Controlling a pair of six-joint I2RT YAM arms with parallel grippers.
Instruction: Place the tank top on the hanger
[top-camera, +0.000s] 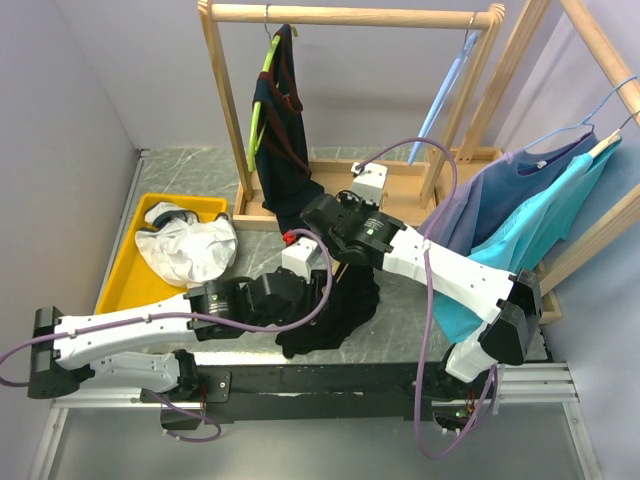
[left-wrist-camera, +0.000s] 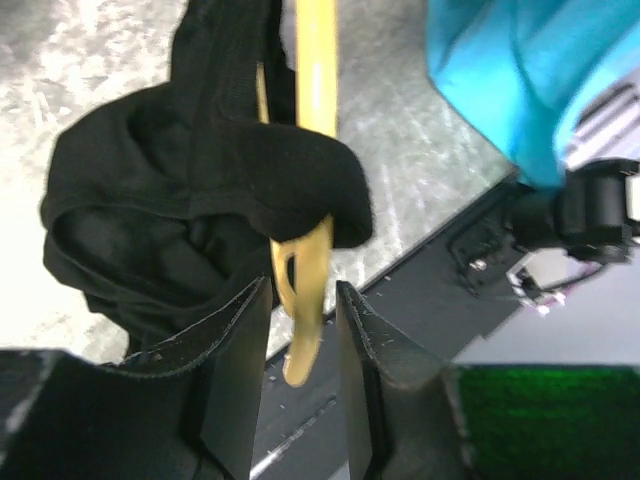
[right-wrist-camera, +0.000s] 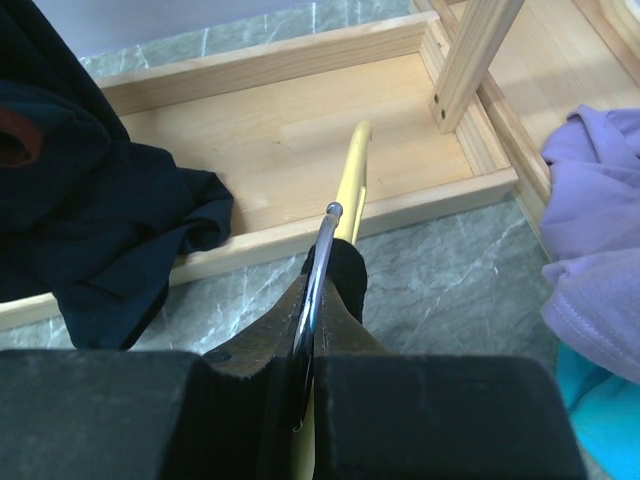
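Observation:
The black tank top (top-camera: 335, 312) lies bunched on the table's near edge, one part looped over an arm of the yellow hanger (left-wrist-camera: 316, 80). In the left wrist view the tank top (left-wrist-camera: 180, 200) wraps that arm. The arm's tip hangs between the jaws of my left gripper (left-wrist-camera: 302, 300), which stand apart with a gap on each side, so it is open. My right gripper (right-wrist-camera: 322, 272) is shut on the hanger's metal hook (right-wrist-camera: 325, 225). The hanger's (right-wrist-camera: 352, 175) other arm points away toward the rack base. From above, the right gripper (top-camera: 335, 235) sits just beyond the left gripper (top-camera: 318, 285).
A wooden rack (top-camera: 350, 15) stands at the back, holding a navy garment (top-camera: 280, 130) and a light-blue hanger (top-camera: 445, 90). Its base frame (right-wrist-camera: 300, 130) lies just ahead of the right gripper. A yellow tray (top-camera: 120, 270) with a white cloth (top-camera: 190, 248) sits left. Purple and teal shirts (top-camera: 530, 220) hang at the right.

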